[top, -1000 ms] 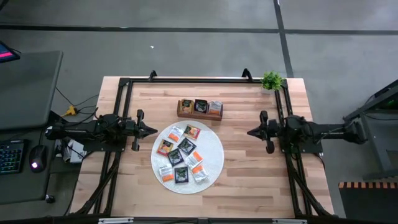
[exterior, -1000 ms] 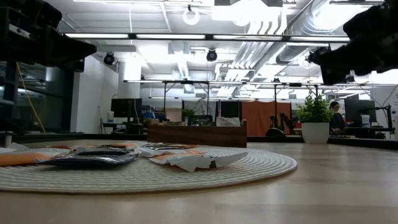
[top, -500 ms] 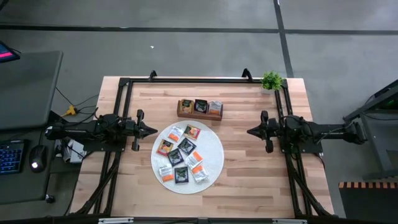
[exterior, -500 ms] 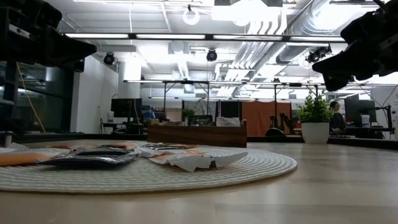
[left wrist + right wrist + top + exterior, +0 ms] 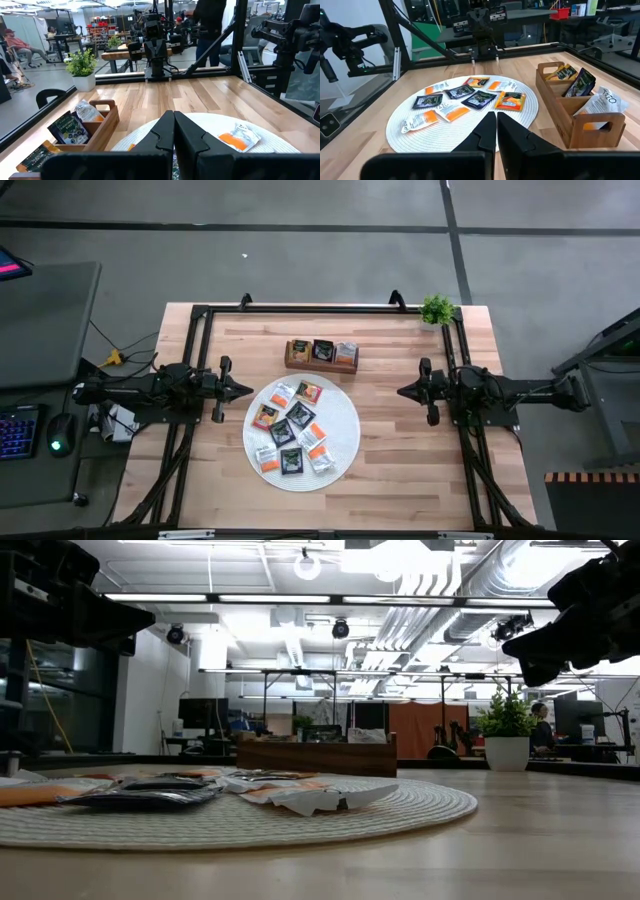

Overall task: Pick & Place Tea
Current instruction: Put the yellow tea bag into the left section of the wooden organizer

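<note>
Honestly, you had both claws clenched on nothing: the left gripper hung just off one side of the white mat, the right gripper farther off the opposite side, each with fingers pressed together in its wrist view. To start well, I judge you needed to part the fingers of one claw before lowering, choose a sachet near that claw's edge of the mat, and come down onto a free edge, since these packets lay flat and would give little to pinch. The tea sachets lay scattered on the mat, some overlapping; a few more stood in the wooden tray just beyond the mat. From table height the sachets merged into a thin pile, and which packets overlapped was hard to tell.
</note>
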Tool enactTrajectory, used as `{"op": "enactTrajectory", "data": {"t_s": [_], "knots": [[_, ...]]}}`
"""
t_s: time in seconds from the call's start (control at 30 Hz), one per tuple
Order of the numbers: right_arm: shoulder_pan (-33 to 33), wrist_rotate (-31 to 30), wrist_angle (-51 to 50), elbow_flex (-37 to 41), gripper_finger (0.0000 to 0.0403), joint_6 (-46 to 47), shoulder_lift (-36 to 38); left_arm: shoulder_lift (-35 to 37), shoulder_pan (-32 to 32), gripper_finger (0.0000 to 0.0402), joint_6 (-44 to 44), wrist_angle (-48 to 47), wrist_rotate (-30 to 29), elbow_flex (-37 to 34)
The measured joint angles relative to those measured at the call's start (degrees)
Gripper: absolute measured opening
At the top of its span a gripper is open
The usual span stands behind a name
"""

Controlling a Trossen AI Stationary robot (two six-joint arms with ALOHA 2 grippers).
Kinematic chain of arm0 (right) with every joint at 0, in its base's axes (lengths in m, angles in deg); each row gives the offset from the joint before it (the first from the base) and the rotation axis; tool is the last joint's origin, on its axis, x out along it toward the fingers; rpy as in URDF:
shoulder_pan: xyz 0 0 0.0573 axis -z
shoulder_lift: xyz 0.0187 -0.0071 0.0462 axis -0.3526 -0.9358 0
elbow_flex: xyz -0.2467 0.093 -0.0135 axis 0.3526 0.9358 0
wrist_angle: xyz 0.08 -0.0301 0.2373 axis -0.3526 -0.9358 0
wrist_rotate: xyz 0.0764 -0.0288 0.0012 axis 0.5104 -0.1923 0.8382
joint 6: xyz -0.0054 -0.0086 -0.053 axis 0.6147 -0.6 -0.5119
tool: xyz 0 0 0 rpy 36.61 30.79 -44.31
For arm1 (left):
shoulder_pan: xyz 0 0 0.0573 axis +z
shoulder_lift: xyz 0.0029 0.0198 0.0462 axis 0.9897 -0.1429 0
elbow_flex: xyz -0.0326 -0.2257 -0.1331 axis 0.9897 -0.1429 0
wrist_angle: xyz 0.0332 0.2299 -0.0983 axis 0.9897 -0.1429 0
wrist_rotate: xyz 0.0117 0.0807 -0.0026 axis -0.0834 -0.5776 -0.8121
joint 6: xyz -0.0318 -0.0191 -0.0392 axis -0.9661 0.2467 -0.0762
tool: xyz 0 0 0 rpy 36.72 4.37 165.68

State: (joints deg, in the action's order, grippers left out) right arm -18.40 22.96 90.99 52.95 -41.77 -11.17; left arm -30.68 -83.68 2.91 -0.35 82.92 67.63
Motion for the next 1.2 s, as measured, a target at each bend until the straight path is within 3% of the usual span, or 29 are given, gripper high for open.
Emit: {"op": "enactTrajectory", "data": {"t_s": [0.63,1.0,1.2], "knots": [[0.0,0.0,0.0,0.0,0.0012,0.0,0.0,0.0,0.0,0.0,-0.1,0.0,0.0,0.0],[0.0,0.0,0.0,0.0,0.0012,0.0,0.0,0.0,0.0,0.0,-23.5,0.0,0.3,0.0],[0.0,0.0,0.0,0.0,0.0012,0.0,0.0,0.0,0.0,0.0,-27.0,0.0,0.3,0.0]]}}
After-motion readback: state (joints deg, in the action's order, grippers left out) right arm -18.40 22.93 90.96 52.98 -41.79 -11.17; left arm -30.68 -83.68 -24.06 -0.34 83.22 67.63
